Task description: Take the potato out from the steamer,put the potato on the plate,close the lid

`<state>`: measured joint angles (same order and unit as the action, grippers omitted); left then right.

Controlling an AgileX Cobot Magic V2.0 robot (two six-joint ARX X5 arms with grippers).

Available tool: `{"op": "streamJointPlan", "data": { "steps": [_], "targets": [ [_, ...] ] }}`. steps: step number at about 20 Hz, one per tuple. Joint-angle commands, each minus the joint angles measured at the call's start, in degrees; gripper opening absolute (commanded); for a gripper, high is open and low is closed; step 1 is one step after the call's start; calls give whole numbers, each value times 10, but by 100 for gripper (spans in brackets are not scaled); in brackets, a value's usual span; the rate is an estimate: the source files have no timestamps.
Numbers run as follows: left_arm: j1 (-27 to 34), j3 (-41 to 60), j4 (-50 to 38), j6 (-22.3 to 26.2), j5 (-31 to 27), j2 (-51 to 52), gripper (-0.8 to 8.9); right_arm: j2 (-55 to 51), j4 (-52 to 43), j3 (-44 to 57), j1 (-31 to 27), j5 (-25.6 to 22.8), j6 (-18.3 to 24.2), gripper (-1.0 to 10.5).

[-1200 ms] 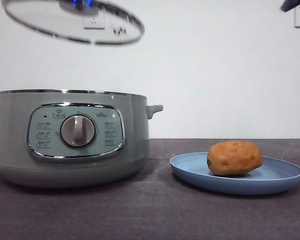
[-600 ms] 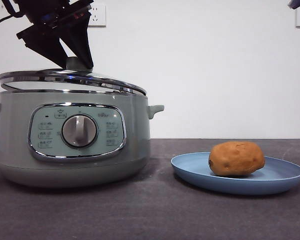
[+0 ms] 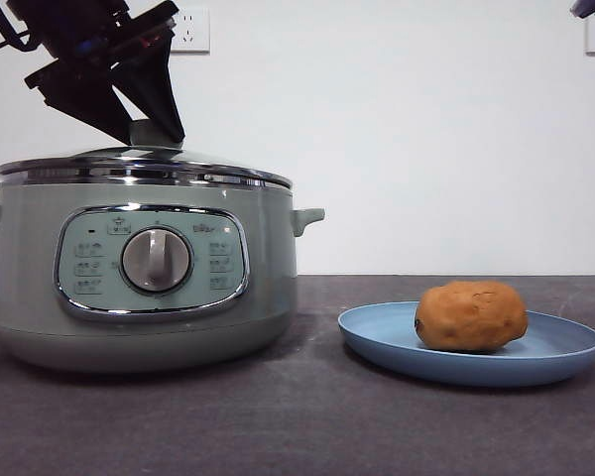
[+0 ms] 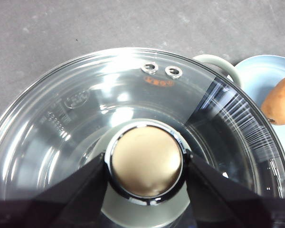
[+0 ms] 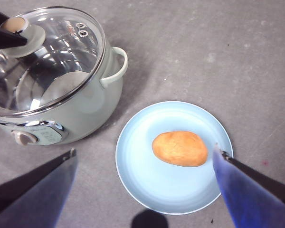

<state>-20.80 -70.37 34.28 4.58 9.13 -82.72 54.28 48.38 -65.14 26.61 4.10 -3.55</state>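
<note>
The glass lid lies level on the chrome rim of the sage-green steamer at the left. My left gripper comes down from above and is shut on the lid's knob. The orange-brown potato lies on the light-blue plate to the right of the steamer. My right gripper is open and empty, high above the plate and the potato. In the front view it shows only as a tip at the top right corner.
The dark grey table runs in front of the steamer and plate. A white wall with sockets stands behind. The steamer's side handle points toward the plate.
The lid came down from high above the steamer. Half a second ago it sat tilted on the rim; now it lies level. The potato and plate have not moved.
</note>
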Motion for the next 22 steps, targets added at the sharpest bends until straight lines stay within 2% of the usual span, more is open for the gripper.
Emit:
{"op": "streamJointPlan", "data": {
  "steps": [1,8,9,10,11,12,13,18,22],
  "targets": [
    [-3,31,72,4,-41,-26,-8,-1,-3,-2,0,-1,-10,473],
    [-12,31,84,3,-61,-26,6,-1,-1,-2,0,1,-10,473],
    [-12,31,84,3,-61,-26,56,-1,0,-2,0,1,-10,473],
    [-12,31,82,3,-61,-26,176,-1,0,-2,0,1,-10,473],
    [-12,30,82,3,-61,-26,344,-1,0,-2,0,1,-11,473],
    [-12,29,82,3,-61,-26,443,-1,1,-2,0,1,-11,473],
    [-12,28,81,1,-61,-26,475,-1,1,-2,0,1,-11,473],
    [-12,-6,87,1,-62,-26,474,-1,1,-2,0,2,-12,473],
    [-14,-114,182,1,-60,-21,472,-1,1,-4,0,5,-12,473]
  ]
}}
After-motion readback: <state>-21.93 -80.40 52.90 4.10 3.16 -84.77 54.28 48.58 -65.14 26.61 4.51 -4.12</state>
